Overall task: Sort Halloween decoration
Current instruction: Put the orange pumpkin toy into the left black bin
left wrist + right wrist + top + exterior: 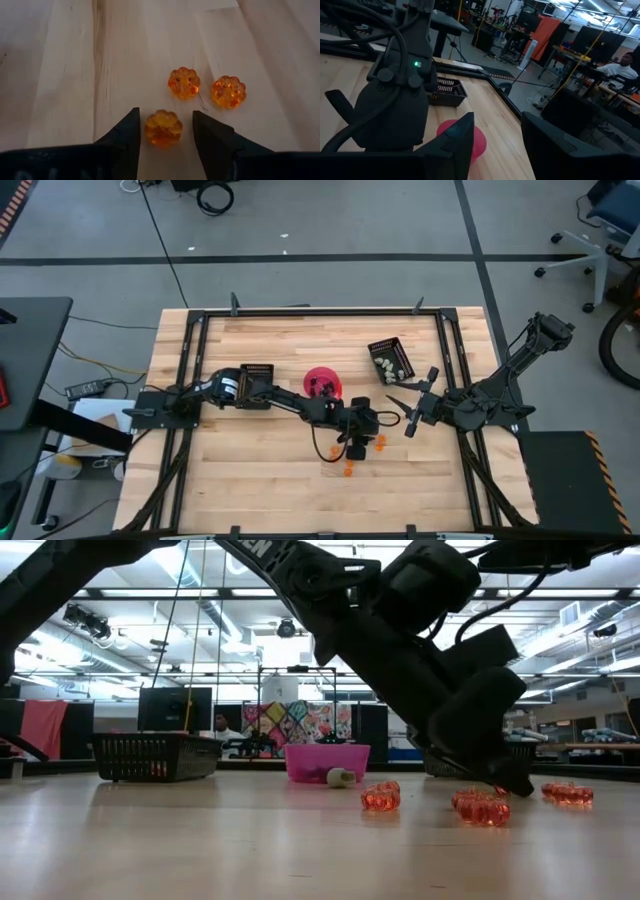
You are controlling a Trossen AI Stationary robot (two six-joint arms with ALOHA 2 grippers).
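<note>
Left gripper (162, 132) straddling a pumpkin trinket

Its open matte fingers flank a translucent, ribbed orange pumpkin (163, 127) on pale wood; right gripper (497, 137) waits open, right.

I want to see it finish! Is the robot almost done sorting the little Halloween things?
Partly. Whitish pieces already lie in one black tray. Right now the left gripper is open around an orange pumpkin. Several more pumpkins wait on the table, and some pieces remain in the pink bowl.
</note>
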